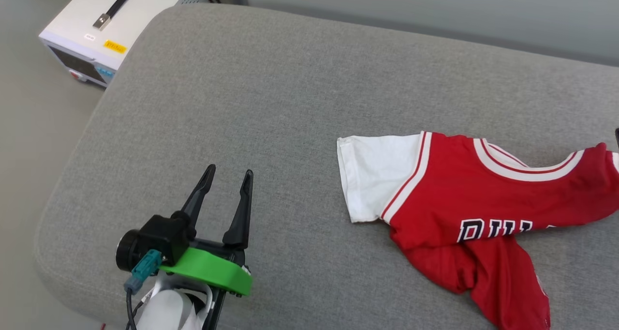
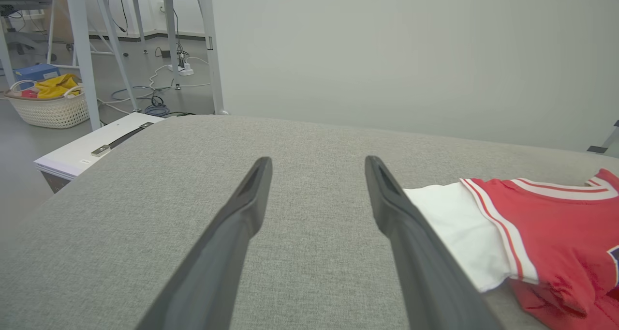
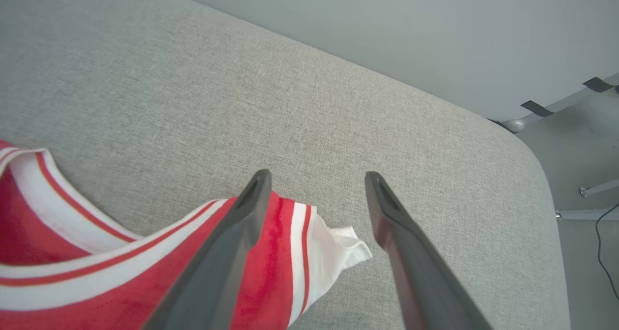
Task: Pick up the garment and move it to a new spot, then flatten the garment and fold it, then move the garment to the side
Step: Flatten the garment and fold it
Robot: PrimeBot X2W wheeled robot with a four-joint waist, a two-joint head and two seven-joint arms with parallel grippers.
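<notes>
On the near edge of the grey cushion [image 1: 290, 102], the left gripper [image 1: 229, 172] stood wide open and empty. Farther right, the shirt [image 1: 483, 194] lay rumpled, one white sleeve spread flat and its hem bunched. The right gripper [image 3: 316, 175] hung over the other sleeve, fingers apart, holding nothing. Flattening, folding and the move aside looked undone.

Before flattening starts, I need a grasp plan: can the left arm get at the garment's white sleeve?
Probably yes: the left gripper is open, and only bare grey cushion lies between it and the white sleeve, with nothing blocking.
</notes>
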